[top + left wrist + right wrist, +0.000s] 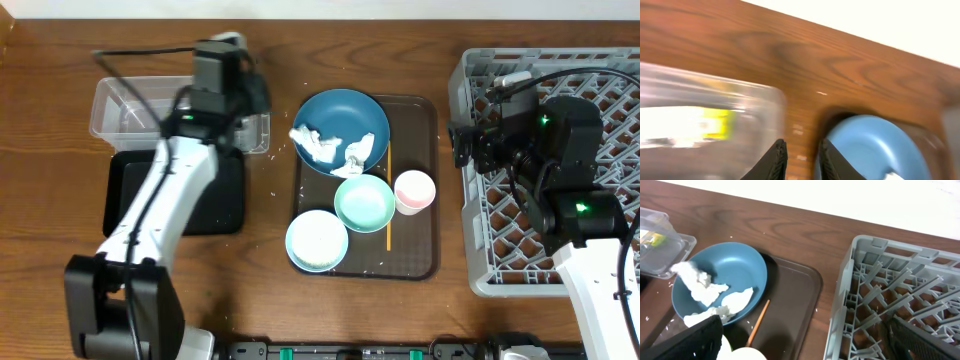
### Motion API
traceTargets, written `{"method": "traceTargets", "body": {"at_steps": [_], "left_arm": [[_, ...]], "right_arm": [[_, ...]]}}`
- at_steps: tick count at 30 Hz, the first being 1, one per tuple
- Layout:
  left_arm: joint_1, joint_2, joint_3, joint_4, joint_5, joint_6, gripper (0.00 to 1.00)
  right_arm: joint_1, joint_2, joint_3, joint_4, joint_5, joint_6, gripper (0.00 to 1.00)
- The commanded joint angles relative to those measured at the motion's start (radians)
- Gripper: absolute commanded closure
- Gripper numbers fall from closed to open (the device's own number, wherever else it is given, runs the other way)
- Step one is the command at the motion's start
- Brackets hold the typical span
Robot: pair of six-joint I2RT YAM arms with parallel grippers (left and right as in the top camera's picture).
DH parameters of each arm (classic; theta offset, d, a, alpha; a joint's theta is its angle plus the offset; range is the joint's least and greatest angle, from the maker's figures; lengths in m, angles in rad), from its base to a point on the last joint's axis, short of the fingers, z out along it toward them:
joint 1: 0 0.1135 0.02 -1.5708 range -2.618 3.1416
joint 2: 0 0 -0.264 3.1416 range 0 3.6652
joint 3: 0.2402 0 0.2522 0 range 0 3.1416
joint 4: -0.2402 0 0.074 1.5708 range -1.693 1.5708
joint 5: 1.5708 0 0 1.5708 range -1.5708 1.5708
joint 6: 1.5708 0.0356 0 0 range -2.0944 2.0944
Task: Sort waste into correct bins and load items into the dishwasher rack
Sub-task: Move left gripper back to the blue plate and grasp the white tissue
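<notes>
Waste sorting is judged to be the step in hand. A small yellow-green wrapper [715,123] is seen, blurred, inside the clear plastic tub [125,115], while crumpled white tissues [322,146] are left lying in the dark-blue dish [345,110] on the brown serving tray [415,250].

The left gripper [801,156] is moving between tub and dish, its jaws drawn to a narrow gap; nothing is gripped, nothing touched. By the look of it, the next move calls for a reach over the dish rim, a wider opening and a pinch on one tissue.

The right gripper [805,342] is spread wide and empty near the left edge of the grey dishwasher rack [480,270]. Mint-green bowl [364,203], white bowl [317,241], pink-white cup [414,190] and yellow-orange stick [388,215] are not yet loaded — all are parked on the tray.
</notes>
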Motion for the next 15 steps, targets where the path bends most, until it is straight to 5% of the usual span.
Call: {"method": "traceTargets", "body": {"at_steps": [1, 6, 9, 11, 15], "left_arm": [[0.071, 0.005, 0.002, -0.028, -0.056, 0.028, 0.77], [0.114, 0.006, 0.002, -0.066, 0.029, 0.028, 0.81], [0.104, 0.006, 0.002, -0.080, 0.154, 0.028, 0.58], [0.091, 0.006, 0.002, -0.094, 0.209, 0.028, 0.54], [0.039, 0.006, 0.000, -0.147, 0.224, 0.029, 0.12]], "right_arm": [[0.020, 0.002, 0.017, 0.000, -0.011, -0.010, 0.01], [0.019, 0.002, 0.017, 0.001, -0.011, -0.010, 0.01], [0.019, 0.002, 0.017, 0.000, -0.011, -0.010, 0.01], [0.019, 0.002, 0.017, 0.000, -0.011, -0.010, 0.01], [0.019, 0.002, 0.017, 0.000, -0.011, -0.010, 0.01]]}}
